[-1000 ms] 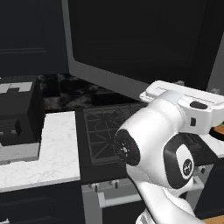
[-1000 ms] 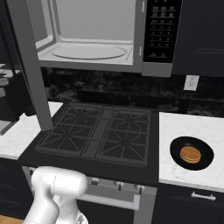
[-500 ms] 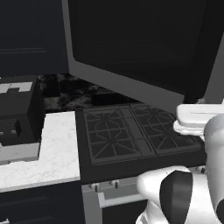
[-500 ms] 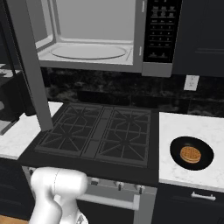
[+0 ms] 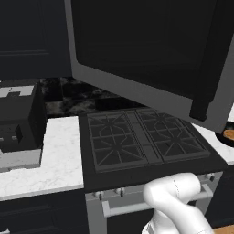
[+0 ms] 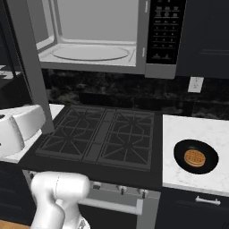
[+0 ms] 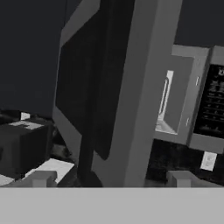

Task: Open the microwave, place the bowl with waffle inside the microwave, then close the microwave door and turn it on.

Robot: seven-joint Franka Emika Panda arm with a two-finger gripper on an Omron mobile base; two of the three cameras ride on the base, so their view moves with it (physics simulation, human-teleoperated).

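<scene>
A: Starting with the biggest thing, the microwave (image 6: 96, 38) is hanging over the stove (image 6: 100, 136) with its cavity standing wide open, turntable showing, button panel dark on the right.

B: And the microwave door (image 5: 151, 59) is swinging out toward the left, a broad grey frame with a dark window and the black bar handle (image 5: 203, 98) running down its free edge. From the hand camera it is looming close, seen nearly edge-on.

A: What is changing, then?

B: The arm. A second ago its white bulk was sitting high near the door's handle side in the left base view; now only its lower part is showing there, in front of the oven, and part of it is swinging to the left edge of the right base view. The door and the bowl are staying put.

A: So it is pulling away from the door?

B: I judge the opening step finished and the arm heading off for the pickup.

A: The gripper (image 7: 109, 181)?

B: Its two tips are standing far apart at the bottom of the hand camera, holding nothing.

A: And the smallest piece?

B: The bowl with waffle (image 6: 196, 156) is sitting on the white counter (image 6: 197, 129) right of the stove, well apart from the gripper, untouched.
</scene>
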